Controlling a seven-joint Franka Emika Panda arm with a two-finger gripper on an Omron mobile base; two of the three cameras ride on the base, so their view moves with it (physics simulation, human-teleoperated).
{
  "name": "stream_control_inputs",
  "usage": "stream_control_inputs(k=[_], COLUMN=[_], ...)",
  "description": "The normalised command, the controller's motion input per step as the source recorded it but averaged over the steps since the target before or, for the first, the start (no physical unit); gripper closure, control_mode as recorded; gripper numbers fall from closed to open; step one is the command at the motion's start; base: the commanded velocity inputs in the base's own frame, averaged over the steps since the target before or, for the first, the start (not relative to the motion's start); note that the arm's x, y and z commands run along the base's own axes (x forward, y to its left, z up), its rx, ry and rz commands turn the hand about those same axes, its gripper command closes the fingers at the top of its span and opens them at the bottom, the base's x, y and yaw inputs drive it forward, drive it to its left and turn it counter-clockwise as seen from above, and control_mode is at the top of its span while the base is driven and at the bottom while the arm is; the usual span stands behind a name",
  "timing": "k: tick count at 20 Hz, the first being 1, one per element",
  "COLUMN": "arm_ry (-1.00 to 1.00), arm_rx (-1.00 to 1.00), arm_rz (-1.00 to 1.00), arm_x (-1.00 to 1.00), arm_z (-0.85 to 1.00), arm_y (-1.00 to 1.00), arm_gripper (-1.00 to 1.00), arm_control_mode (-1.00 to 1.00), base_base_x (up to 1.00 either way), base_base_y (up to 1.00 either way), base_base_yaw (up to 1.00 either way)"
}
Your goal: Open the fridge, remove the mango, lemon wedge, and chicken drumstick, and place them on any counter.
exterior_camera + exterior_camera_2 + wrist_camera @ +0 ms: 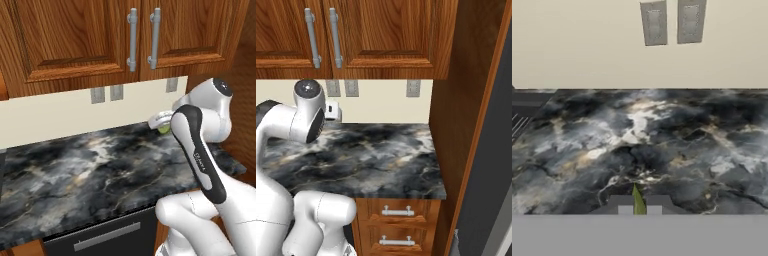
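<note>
The end effector (640, 207) is shown closed on the lemon wedge (638, 201), a yellow-green sliver pinched between its two dark fingertips (623, 205), above the black marbled desk (90, 170). The wedge (164, 129) is seen beside the arm's elbow, near the cream backsplash (60, 117). Wall outlets (654, 22) and wooden upper cabinets (381, 35) are placed behind the desk; nothing is seen lying on the stone beneath.

Arm reaches forward, fingers (626, 206) clamped tight, hand held low
</note>
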Motion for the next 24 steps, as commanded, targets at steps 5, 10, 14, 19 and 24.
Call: stream_control_inputs(k=[5, 10, 14, 19, 24], arm_ry=[0.09, 0.07, 0.04, 0.11, 0.12], arm_rx=[0.0, 0.0, 0.0, 0.0, 0.0], arm_rz=[0.04, 0.03, 0.02, 0.05, 0.05], arm_x=[0.55, 0.66, 0.76, 0.76, 0.78], arm_z=[-0.6, -0.64, -0.67, -0.64, -0.65], arm_y=[0.19, 0.3, 0.27, 0.19, 0.16], arm_gripper=[1.0, 1.0, 1.0, 1.0, 1.0], arm_control_mode=[-1.0, -1.0, -1.0, -1.0, -1.0], base_base_x=[0.0, 0.0, 0.0, 0.0, 0.0], base_base_y=[0.0, 0.0, 0.0, 0.0, 0.0], base_base_yaw=[0.0, 0.0, 0.0, 0.0, 0.0])
